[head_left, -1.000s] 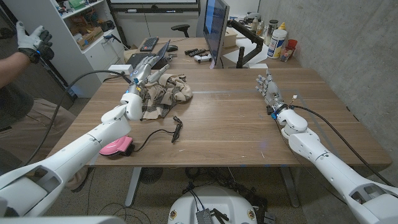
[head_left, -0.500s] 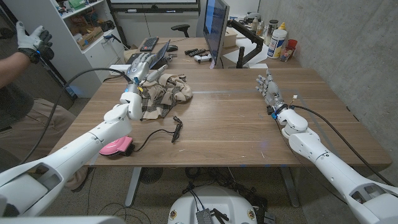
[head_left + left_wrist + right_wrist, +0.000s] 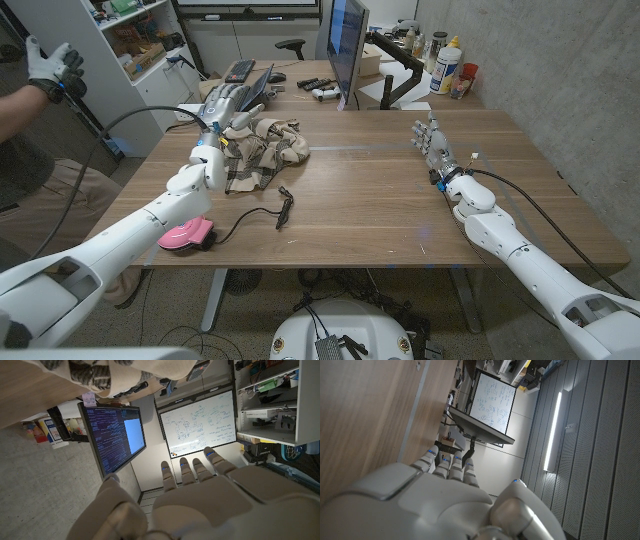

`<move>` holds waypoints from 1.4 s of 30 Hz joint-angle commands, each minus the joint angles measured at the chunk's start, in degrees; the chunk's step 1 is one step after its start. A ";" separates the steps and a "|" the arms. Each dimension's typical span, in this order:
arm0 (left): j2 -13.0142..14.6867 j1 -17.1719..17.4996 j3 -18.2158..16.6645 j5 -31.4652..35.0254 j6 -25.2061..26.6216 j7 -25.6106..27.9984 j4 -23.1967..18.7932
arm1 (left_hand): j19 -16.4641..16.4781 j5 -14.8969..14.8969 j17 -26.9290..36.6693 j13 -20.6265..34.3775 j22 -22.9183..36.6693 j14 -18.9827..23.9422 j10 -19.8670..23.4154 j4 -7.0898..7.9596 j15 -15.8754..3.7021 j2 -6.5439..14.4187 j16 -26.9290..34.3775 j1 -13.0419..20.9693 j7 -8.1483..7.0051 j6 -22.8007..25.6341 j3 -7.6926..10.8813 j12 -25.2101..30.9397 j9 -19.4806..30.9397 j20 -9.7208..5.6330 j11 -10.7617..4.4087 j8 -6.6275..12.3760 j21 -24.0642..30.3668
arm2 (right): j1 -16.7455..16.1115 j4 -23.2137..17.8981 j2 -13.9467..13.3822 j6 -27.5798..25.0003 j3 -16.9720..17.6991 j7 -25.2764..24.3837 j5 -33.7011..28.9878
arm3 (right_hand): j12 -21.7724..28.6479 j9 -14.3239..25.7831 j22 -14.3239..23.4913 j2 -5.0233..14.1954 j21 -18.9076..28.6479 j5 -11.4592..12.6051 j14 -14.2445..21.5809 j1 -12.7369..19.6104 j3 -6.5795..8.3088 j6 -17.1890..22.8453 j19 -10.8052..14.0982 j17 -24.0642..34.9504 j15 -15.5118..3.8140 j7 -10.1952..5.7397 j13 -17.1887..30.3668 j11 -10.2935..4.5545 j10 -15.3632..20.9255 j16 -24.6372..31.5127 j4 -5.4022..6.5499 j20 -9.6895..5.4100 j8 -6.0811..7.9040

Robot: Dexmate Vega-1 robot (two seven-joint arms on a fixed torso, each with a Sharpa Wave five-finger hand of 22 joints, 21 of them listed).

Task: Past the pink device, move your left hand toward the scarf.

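The scarf (image 3: 262,152), beige with a dark plaid pattern, lies bunched on the far left part of the wooden table (image 3: 370,200). My left hand (image 3: 226,107) hovers at its far left edge with fingers spread and holds nothing. In the left wrist view a fold of the scarf (image 3: 95,371) lies close in front of my left hand (image 3: 192,495). The pink device (image 3: 187,236) sits near the table's front left edge, beside my left forearm. My right hand (image 3: 431,140) hovers edge-on above the table at the right, fingers apart and empty; the right wrist view shows the right hand (image 3: 445,495) over bare wood.
A black cable with a small plug (image 3: 284,208) runs from the pink device toward the table's middle. A monitor (image 3: 346,48), a keyboard (image 3: 240,71) and bottles (image 3: 448,65) stand beyond the far edge. A person's gloved hand (image 3: 48,66) is raised at far left.
My left hand has moved farther from me and slightly left, along the scarf's far left edge. The right arm has stayed still.
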 commanded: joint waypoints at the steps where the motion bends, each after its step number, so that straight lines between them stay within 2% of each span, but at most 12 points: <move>1: -0.99 -2.25 0.59 -2.22 -0.30 -0.78 3.76 | 0.09 0.28 0.16 0.17 0.18 -0.55 -0.57 -0.58 -0.70 -0.01 0.25 0.66 -0.54 -0.37 0.04 -0.02 0.17 0.05 -0.51 -0.10 0.22 | -0.76 -0.44 -0.27 0.09 0.02 -0.15 -0.01 | 0.07 0.18 0.34 0.94 -0.17 -0.04 -0.37 -0.06 0.11 0.49 0.56 0.26 -0.10 -0.20 0.26 -0.10 0.09 0.16 0.30 0.22 0.35; 4: -1.35 -3.05 0.88 -2.82 -1.13 -0.75 5.19 | 0.09 0.30 0.16 0.17 0.19 -0.60 -0.60 -0.68 -0.70 -0.03 0.25 0.75 -0.83 -0.32 0.04 -0.01 0.17 0.05 -0.45 -0.07 0.22 | -1.02 -0.94 -0.39 -0.13 0.13 -0.47 0.06 | 0.06 0.18 0.34 0.95 -0.23 -0.05 -0.39 -0.06 0.12 0.50 0.57 0.26 -0.12 -0.26 0.26 -0.09 0.07 0.15 0.30 0.24 0.35; 12: -2.74 -5.55 2.14 -3.74 -2.82 -0.72 8.79 | 0.17 0.35 0.17 0.18 0.19 -0.65 -0.62 -0.92 -0.63 -0.08 0.27 0.95 -0.41 -0.26 0.04 0.02 0.17 -0.05 -0.38 -0.01 0.26 | -1.16 -1.14 -0.48 -0.07 0.24 -0.56 0.09 | 0.07 0.18 0.35 0.94 -0.37 -0.06 -0.39 -0.07 0.12 0.51 0.61 0.26 -0.10 -0.28 0.26 -0.08 0.09 0.16 0.30 0.32 0.36; 14: -3.27 -6.58 2.75 -3.95 -3.95 -0.82 10.42 | 0.52 0.43 0.17 0.18 0.20 -0.58 -0.59 -1.27 -1.69 -0.12 0.34 1.26 -0.23 -0.17 0.06 0.08 0.17 -2.33 -0.23 0.05 0.37 | -1.18 -1.08 -0.44 0.00 0.25 -0.48 0.15 | 0.07 0.18 0.35 0.94 -0.40 -0.06 -0.41 -0.07 0.12 0.54 0.64 0.26 -0.09 -0.25 0.26 -0.08 0.08 0.15 0.31 0.30 0.37; 16: -3.69 -7.25 3.18 -4.04 -4.00 -1.04 11.27 | 0.81 0.47 0.17 0.18 0.19 -0.48 -0.55 -1.44 -2.10 -0.15 0.38 1.40 -0.03 -0.03 0.05 0.13 0.17 -3.26 0.13 0.11 0.45 | -1.23 -1.10 -0.45 0.04 0.25 -0.52 0.11 | 0.07 0.18 0.35 0.94 -0.45 -0.06 -0.43 -0.07 0.13 0.54 0.66 0.26 -0.07 -0.24 0.26 -0.08 0.10 0.14 0.31 0.28 0.36; 20: -4.30 -8.35 3.95 -4.19 -4.50 -1.08 12.83 | 0.70 0.50 0.16 0.17 0.18 -0.50 -0.59 -1.59 -2.10 -0.17 0.36 1.51 -0.50 0.03 0.04 0.13 0.17 -2.58 0.07 0.12 0.39 | -1.31 -1.26 -0.52 -0.24 0.35 -0.69 0.26 | 0.07 0.18 0.35 0.94 -0.52 -0.07 -0.44 -0.07 0.13 0.54 0.67 0.25 -0.08 -0.23 0.26 -0.06 0.08 0.14 0.31 0.34 0.36; 23: -4.75 -9.20 4.49 -4.60 -5.32 -1.32 14.14 | 0.46 0.52 0.16 0.17 0.18 -0.65 -0.59 -1.74 -1.95 -0.18 0.31 1.62 -0.60 0.08 0.04 0.15 0.17 -1.49 -0.11 0.13 0.28 | -1.18 -1.11 -0.77 -0.06 0.11 -1.03 -0.64 | 0.06 0.18 0.35 0.94 -0.56 -0.07 -0.44 -0.07 0.13 0.54 0.70 0.25 -0.08 -0.26 0.26 -0.08 0.06 0.14 0.31 0.31 0.37; 32: -6.27 -11.34 5.85 -5.56 -7.34 -0.86 18.38 | 0.57 0.54 0.17 0.18 0.18 -0.71 -0.67 -1.88 -1.94 -0.17 0.31 1.70 -0.37 -0.01 0.02 0.14 0.18 -1.68 -0.18 0.09 0.32 | -1.20 -1.79 -1.26 -0.50 -0.22 -1.32 -1.40 | 0.09 0.18 0.36 0.97 -0.82 -0.08 -0.43 -0.08 0.16 0.51 0.69 0.25 -0.18 -0.31 0.26 -0.07 0.12 0.15 0.33 0.27 0.35; 42: -9.37 -14.97 8.16 -6.71 -11.98 1.53 27.19 | 0.84 0.57 0.18 0.18 0.19 -0.76 -0.71 -2.01 -1.41 -0.16 0.32 1.74 -0.05 0.01 -0.01 0.15 0.18 -1.86 -0.07 0.10 0.40 | -1.24 -2.54 -1.79 -1.12 -0.41 -1.96 -2.20 | 0.07 0.18 0.37 1.07 -1.05 -0.09 -0.46 -0.09 0.21 0.55 0.74 0.26 -0.21 -0.33 0.26 -0.13 0.09 0.15 0.36 0.26 0.36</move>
